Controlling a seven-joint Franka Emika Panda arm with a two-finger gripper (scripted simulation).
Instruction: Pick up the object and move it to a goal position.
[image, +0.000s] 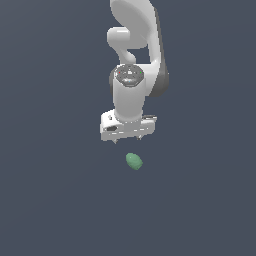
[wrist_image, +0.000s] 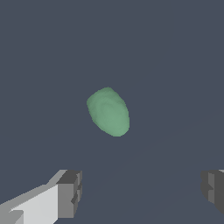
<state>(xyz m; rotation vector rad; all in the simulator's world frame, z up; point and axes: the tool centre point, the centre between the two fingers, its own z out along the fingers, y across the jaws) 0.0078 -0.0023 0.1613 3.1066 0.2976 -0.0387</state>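
Small matte green egg-shaped lump (image: 133, 161), faint rings on one flattened face in the wrist view, lying tilted on the plain dark grey floor (image: 50, 200), alone, just below the white gripper (image: 128, 140) in the exterior view, apart from it

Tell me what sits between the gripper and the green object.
Nothing: the stretch between the open gripper and the green object is bare grey floor, which shows in both the exterior and wrist views.

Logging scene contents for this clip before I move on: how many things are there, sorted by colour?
Green: 1, the egg-shaped object, lying free on the grey surface.
White: 1, the arm with its gripper, jaws apart, nothing held.
Total: 2
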